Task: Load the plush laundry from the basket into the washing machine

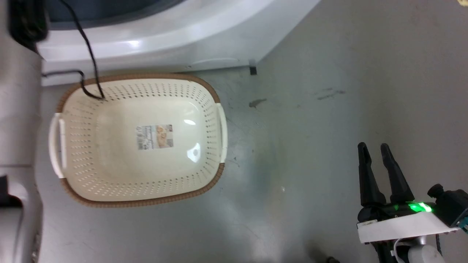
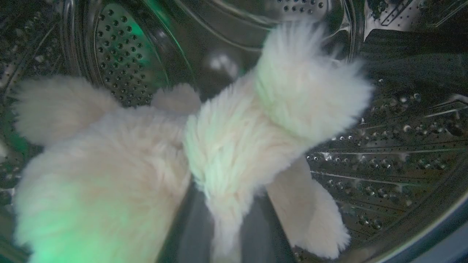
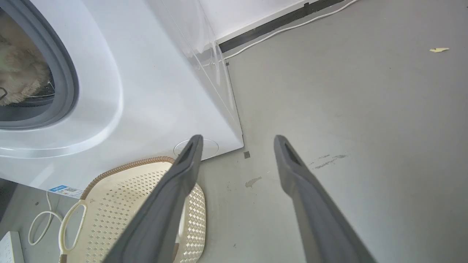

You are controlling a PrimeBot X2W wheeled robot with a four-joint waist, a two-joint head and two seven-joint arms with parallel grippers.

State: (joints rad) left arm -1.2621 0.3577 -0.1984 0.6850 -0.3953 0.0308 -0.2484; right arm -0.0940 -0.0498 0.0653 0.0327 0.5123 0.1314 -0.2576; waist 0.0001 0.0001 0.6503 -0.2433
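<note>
Looking down from the head, what do you get?

The basket (image 1: 84, 171) seen from above on the grey floor (image 1: 329, 109), just in front of the washing machine (image 1: 164, 44), its long axis running left to right. A paper label (image 1: 154, 136) lies on its inner floor, part print and part picture; the writing is too small to read. A black cable (image 1: 89, 54) crosses the far rim. The right jaws are at the lower right, over bare floor, well apart from the basket.

And the plush laundry (image 2: 234, 146)?

Inside the drum (image 2: 124, 65). The left wrist view looks straight in: it lies on the perforated steel, its bulk at the lower left, one shaggy limb reaching toward the upper right, so its long run goes diagonally across that view.

Are the left jaws holding it?

Two dark strips (image 2: 263, 233) rise from the bottom edge with a tuft of fur between them; pinching or loose, I cannot tell.

And the right wrist view?

It gives the machine's outside: the grey door seal (image 3: 67, 73) with the plush laundry behind it, a small blue-and-white sticker (image 3: 64, 190) low on the front, unreadable, and a corner of the basket beneath. The right jaws stand spread wide, nothing between the fingers (image 3: 172, 190).
</note>
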